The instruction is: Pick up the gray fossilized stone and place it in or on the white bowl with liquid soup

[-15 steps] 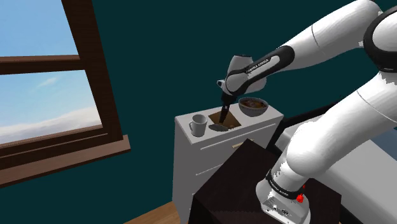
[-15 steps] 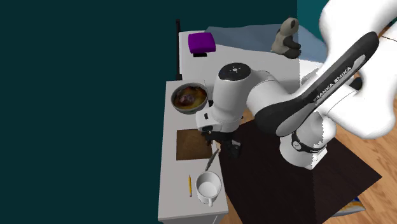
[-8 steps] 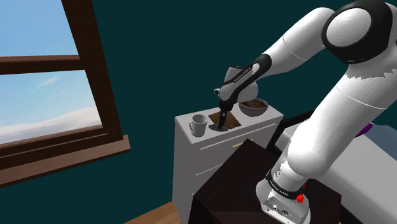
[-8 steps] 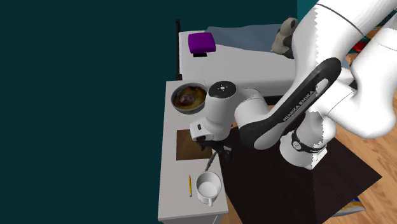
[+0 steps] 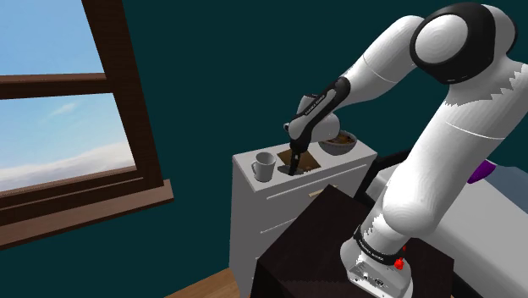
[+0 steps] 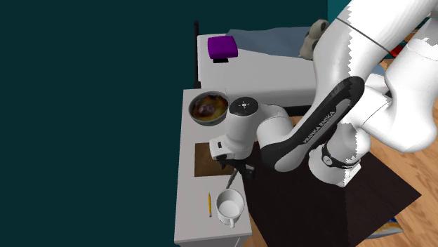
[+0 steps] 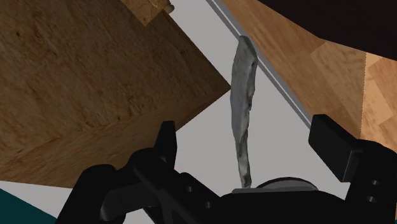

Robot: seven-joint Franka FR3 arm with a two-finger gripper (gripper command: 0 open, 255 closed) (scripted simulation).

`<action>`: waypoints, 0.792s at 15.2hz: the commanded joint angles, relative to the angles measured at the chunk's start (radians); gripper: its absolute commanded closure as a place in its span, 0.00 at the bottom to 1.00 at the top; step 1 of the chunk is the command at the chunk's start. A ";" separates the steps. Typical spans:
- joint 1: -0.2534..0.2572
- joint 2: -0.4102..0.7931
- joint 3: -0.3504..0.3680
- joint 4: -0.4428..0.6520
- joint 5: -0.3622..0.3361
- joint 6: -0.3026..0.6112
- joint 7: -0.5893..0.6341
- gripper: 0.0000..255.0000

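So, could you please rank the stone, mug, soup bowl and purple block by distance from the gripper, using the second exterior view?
1. Gray stone, right at the gripper.
2. White mug, toward the view's bottom.
3. Soup bowl, toward the top.
4. Purple block, topmost, beyond the cabinet.

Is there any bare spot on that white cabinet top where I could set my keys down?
Yes: the end of the cabinet top past the pencil and mug, and the strip along the dark wall beside the brown board. It is crowded between board and mug, where the open gripper straddles the gray stone.
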 commanded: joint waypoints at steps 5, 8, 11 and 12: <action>0.000 0.001 0.000 0.000 0.001 0.001 -0.001 1.00; 0.000 0.001 0.000 0.000 0.001 0.001 -0.001 1.00; 0.000 0.001 0.000 0.000 0.001 0.001 -0.001 1.00; 0.000 0.001 0.000 0.000 0.001 0.001 -0.001 1.00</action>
